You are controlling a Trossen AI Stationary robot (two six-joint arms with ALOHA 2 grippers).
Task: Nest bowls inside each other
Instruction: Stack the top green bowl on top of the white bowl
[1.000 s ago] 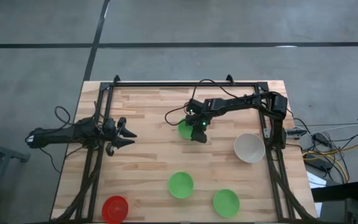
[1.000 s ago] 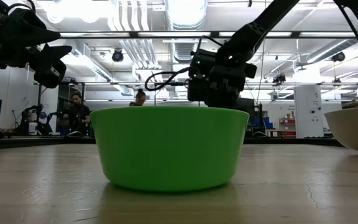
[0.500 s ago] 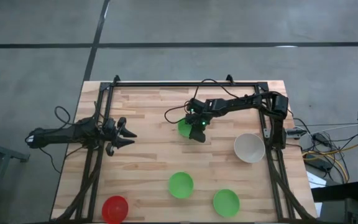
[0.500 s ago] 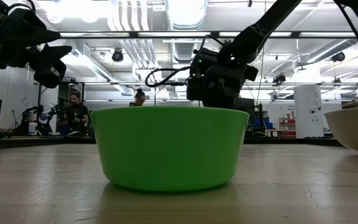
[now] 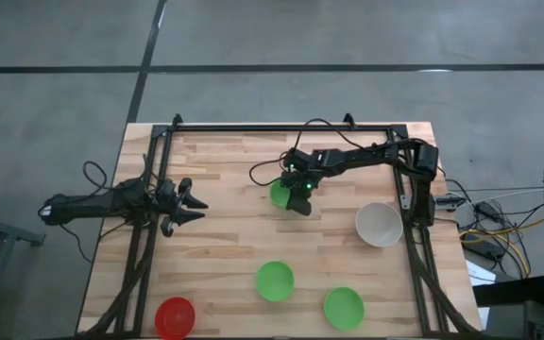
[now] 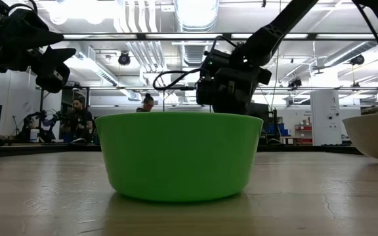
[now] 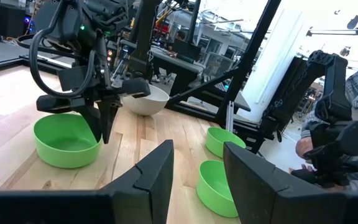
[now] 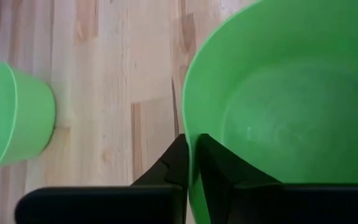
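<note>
Fingers of the right gripper (image 8: 188, 163) pinch the rim of a green bowl (image 8: 291, 106) at mid-table; lift straight so it stays level. Left gripper (image 5: 195, 204) waits, jaws apart.

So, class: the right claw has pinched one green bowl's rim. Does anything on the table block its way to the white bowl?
Nothing visible does. The right claw grips the green bowl by its rim, and only bare table separates it from the white bowl.
</note>
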